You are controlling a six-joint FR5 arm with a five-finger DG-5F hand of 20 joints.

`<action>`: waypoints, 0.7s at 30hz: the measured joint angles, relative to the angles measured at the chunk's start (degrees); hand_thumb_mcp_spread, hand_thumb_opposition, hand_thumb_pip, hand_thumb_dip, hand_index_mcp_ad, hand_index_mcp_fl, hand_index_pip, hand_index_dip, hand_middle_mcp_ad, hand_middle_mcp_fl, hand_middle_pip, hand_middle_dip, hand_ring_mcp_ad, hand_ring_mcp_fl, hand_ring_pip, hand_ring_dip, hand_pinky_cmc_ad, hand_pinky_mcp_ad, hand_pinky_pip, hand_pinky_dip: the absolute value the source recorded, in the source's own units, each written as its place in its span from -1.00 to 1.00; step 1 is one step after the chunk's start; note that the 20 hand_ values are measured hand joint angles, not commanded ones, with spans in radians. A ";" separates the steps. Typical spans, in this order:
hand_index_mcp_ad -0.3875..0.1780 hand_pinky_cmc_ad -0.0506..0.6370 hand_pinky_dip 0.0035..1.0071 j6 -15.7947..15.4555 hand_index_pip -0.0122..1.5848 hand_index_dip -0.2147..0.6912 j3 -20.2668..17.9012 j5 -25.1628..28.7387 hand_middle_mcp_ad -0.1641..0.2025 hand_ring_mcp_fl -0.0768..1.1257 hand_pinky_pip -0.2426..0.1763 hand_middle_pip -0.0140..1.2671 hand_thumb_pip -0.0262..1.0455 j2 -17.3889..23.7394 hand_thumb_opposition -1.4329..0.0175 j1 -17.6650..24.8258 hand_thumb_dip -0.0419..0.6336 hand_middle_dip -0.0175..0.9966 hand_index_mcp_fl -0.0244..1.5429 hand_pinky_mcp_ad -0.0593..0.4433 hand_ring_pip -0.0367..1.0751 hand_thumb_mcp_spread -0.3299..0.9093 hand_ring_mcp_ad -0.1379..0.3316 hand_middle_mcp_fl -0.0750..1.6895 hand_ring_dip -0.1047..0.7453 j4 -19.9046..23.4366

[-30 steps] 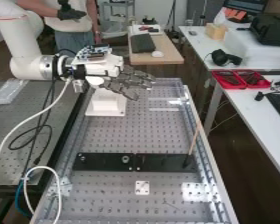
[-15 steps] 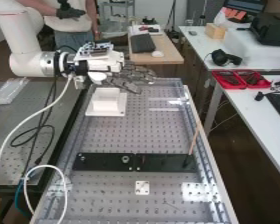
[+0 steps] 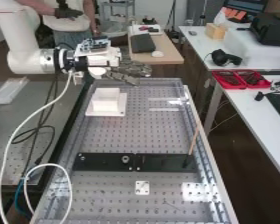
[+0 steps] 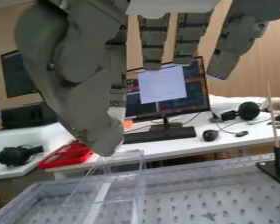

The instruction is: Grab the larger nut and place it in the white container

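One released hand point(image 3: 129, 70), its fingers extended, hangs near the white container point(image 3: 105, 102).

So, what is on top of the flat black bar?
On the bar stand the smaller nut, the bearing and a thin stick. The surface directly beneath each is covered.

I record the smaller nut point(image 3: 82, 158) and the bearing point(image 3: 125, 159), standing apart on the flat black bar point(image 3: 105, 165). A thin brown stick point(image 3: 194, 140) rises at a slant from the bar's end. A small white plate point(image 3: 142, 183) lies on the bench point(image 3: 111, 202) near the bar. On the white table point(image 3: 254, 111) I find two red trays point(image 3: 236, 88) side by side, black headphones point(image 3: 221, 58) and a wooden block point(image 3: 215, 32). In the wrist view I note a monitor point(image 4: 194, 95) behind a black keyboard point(image 4: 160, 135).
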 joint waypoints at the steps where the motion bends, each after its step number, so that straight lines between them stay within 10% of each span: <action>1: -0.10 0.18 -0.16 0.21 0.91 -0.24 -0.15 -0.64 0.26 -0.87 -0.13 -0.78 0.39 0.02 -0.41 0.51 -0.09 -0.47 -0.66 0.28 -0.76 0.25 0.07 -0.85 -0.33 -0.42; 21: -0.10 0.18 -0.16 1.12 0.91 -0.25 -4.31 1.58 0.26 -0.87 -0.13 -0.78 0.39 1.45 -0.41 9.47 -0.09 -0.47 -0.66 0.21 -0.76 0.25 0.07 -0.85 -0.33 -6.61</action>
